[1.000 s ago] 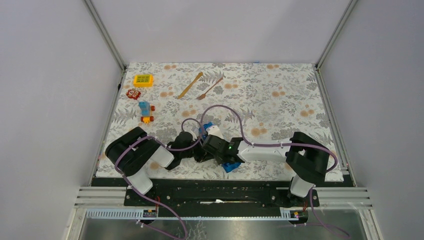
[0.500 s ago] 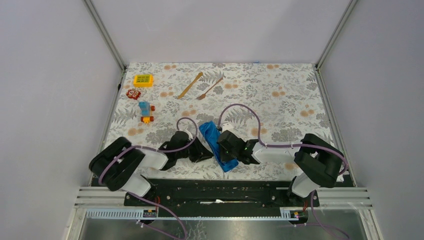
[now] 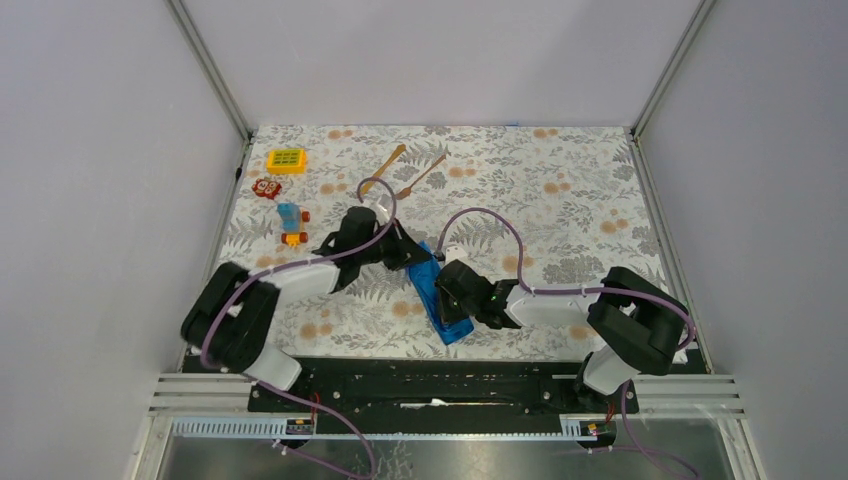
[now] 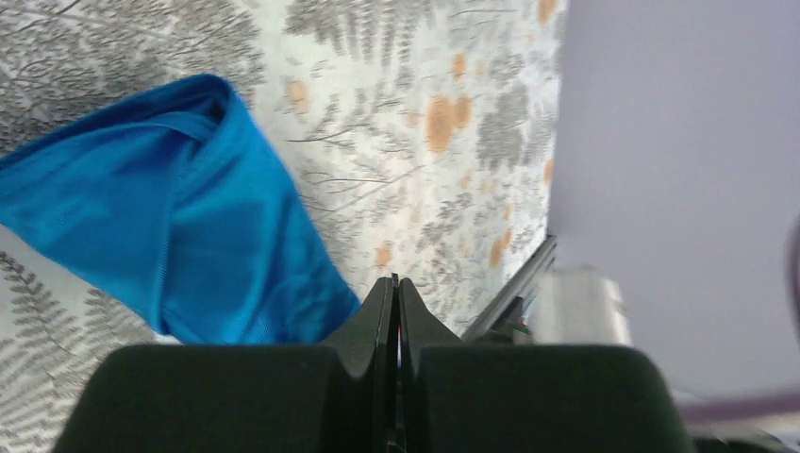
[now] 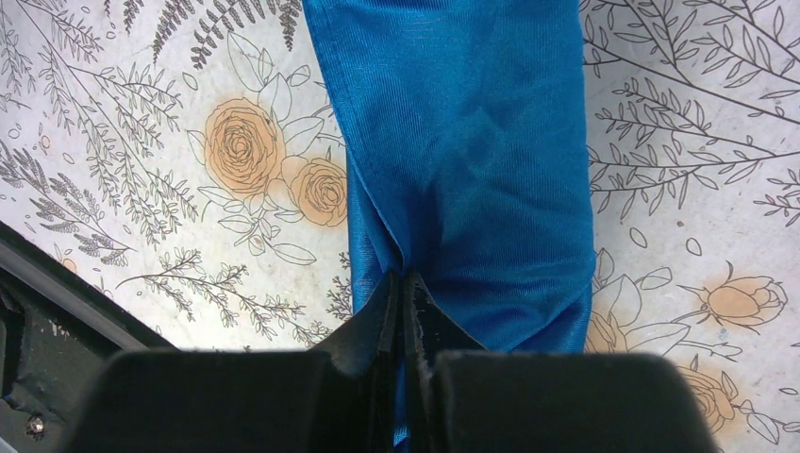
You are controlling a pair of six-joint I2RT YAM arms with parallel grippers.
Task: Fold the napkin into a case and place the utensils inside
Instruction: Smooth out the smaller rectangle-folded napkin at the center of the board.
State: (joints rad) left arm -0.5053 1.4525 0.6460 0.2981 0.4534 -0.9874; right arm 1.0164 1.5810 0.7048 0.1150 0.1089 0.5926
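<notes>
- Two sets of jaws: both closed?
- Yes. The right jaws pinch the napkin's (image 5: 472, 142) near end. The left jaws are pressed together on nothing, with its far end just beside them.
- Which way does it lie?
- It lies flat on the bench (image 3: 560, 200) as a narrow folded strip. Its long axis slants from the left jaws to the right jaws.

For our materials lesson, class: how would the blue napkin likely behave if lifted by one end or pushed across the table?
Probably floppy: the napkin puckers into creases where the right gripper pinches it, so it would likely droop. It looks thin and light, lying flat in a folded strip. Pushed, it may bunch, as its far end is rumpled.
</notes>
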